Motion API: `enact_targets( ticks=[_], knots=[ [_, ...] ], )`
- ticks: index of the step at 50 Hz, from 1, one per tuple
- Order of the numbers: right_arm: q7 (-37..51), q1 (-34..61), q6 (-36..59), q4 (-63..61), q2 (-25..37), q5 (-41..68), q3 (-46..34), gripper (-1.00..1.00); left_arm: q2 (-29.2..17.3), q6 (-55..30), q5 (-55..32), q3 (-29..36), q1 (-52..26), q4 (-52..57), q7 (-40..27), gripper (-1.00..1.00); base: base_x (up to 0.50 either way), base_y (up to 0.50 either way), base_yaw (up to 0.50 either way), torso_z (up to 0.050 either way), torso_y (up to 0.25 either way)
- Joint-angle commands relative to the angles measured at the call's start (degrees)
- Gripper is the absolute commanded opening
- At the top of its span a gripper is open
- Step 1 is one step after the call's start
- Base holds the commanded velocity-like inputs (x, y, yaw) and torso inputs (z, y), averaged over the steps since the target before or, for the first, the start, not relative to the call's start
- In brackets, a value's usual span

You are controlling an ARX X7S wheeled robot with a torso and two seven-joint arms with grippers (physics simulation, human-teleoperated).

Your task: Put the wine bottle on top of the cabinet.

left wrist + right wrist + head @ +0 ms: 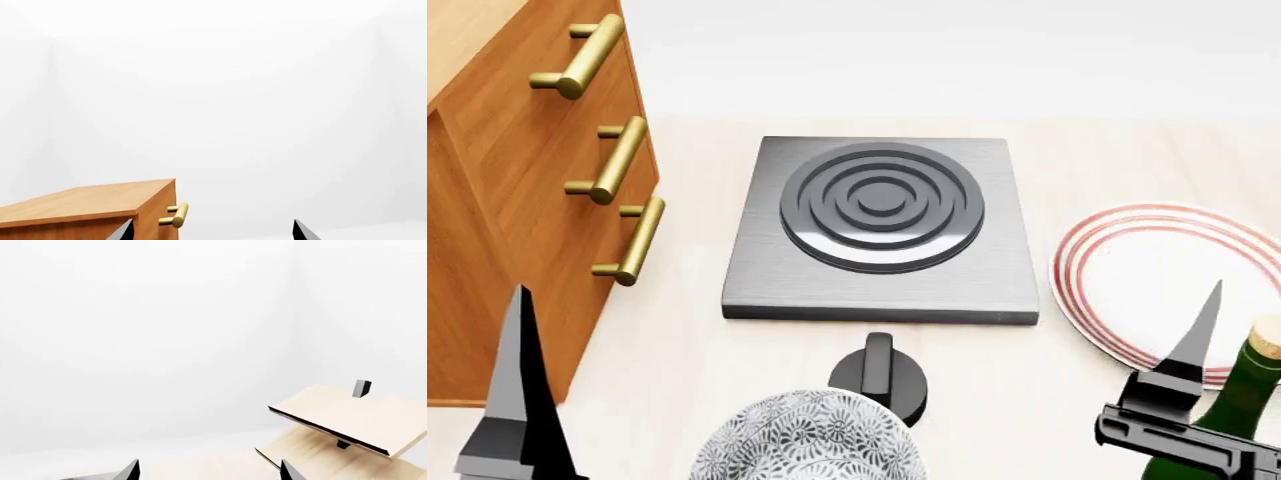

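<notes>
The wine bottle (1244, 400), dark green with a tan cork, stands at the near right edge of the head view, right beside my right gripper (1192, 365); its lower part is cut off. It does not show in either wrist view. The orange-brown cabinet (521, 200) with brass bar handles stands at the left; its top corner and one handle also show in the left wrist view (93, 200). My right gripper (208, 471) is open with nothing between its fingertips. My left gripper (212, 232) is open and empty, high in front of the cabinet (518, 400).
A grey stove plate (881, 225) with a black knob (878, 375) lies mid-table. A red-rimmed white plate (1141, 285) lies at the right, behind the bottle. A patterned bowl (807, 440) sits at the near middle. A pale wood rack (347, 420) shows in the right wrist view.
</notes>
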Motion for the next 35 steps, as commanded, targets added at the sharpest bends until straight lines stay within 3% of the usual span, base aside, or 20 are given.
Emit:
enact_targets(
  ticks=[1,23,35],
  knots=[
    [-0.97,-2.2,-4.51,6.13,-1.41,-1.45,-0.33,1.0,-1.4,0.57,-1.43,0.21,-0.54,0.08,-1.62,1.0,0.0,0.0,0.0,0.0,0.0],
    [-2.4,-1.43,-6.75,15.31,-1.79,-2.11,-1.72,1.0,-3.03,1.3,-2.57,1.51,-1.49,0.01,-3.7,1.0,0.0,0.0,0.0,0.0,0.0],
    [-2.34,-0.18,-2.33,15.1,-0.69,0.03,-1.49,1.0,-3.95,1.8,-3.05,2.22,-1.9,-0.21,-4.79,1.0,0.0,0.0,0.0,0.0,0.0]
  ],
)
